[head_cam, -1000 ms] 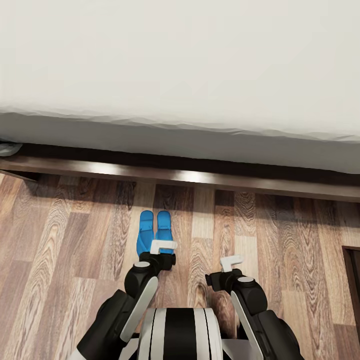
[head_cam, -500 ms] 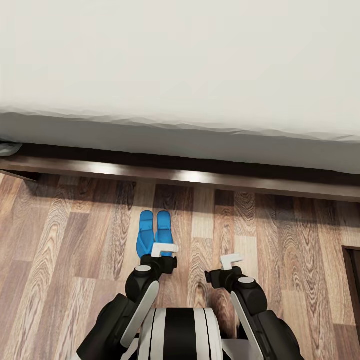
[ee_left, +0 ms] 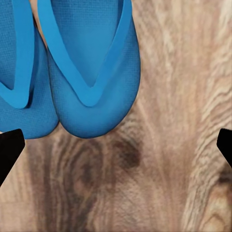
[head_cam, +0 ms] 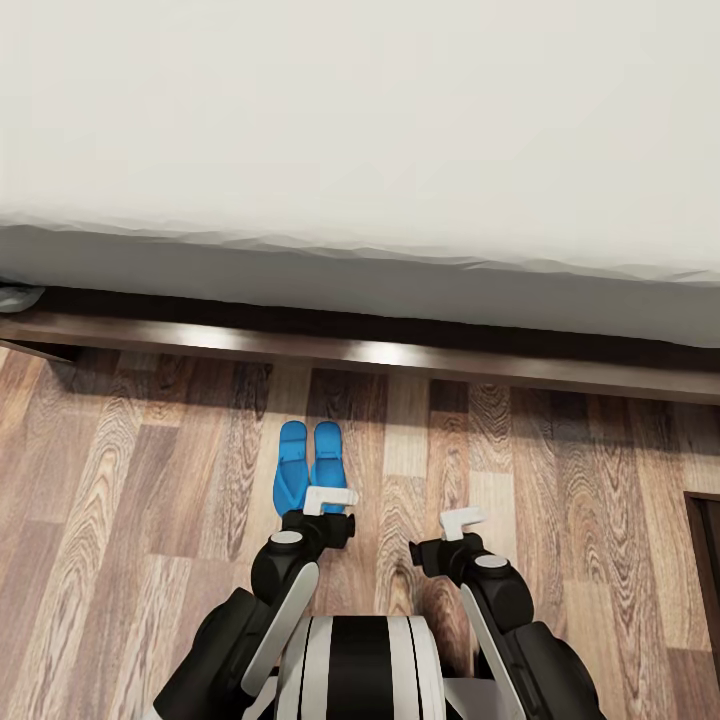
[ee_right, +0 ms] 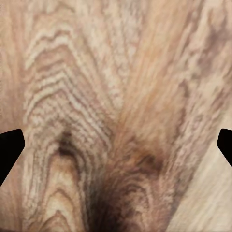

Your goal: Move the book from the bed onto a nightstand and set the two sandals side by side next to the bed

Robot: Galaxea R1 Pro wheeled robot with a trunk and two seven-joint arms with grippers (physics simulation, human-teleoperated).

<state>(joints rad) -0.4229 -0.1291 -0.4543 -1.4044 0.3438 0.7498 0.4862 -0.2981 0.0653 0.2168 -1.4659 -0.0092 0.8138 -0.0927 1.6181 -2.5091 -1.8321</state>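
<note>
Sandals (head_cam: pixel 309 463) lay side by side, touching, on the floor (head_cam: pixel 130 500) near the bed (head_cam: pixel 360 150). Your left claw (head_cam: pixel 330 498) hung spread above their ends, your right claw (head_cam: pixel 462 520) spread over bare planks.

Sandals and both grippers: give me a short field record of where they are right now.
sandals: two blue flip-flops, side by side and touching, flat on the wood floor next to the bed
left gripper: open, empty, above bare floor at the sandals' near ends
right gripper: open, empty, over bare floor
book: cannot tell from these views
sandal step: looks done
</note>
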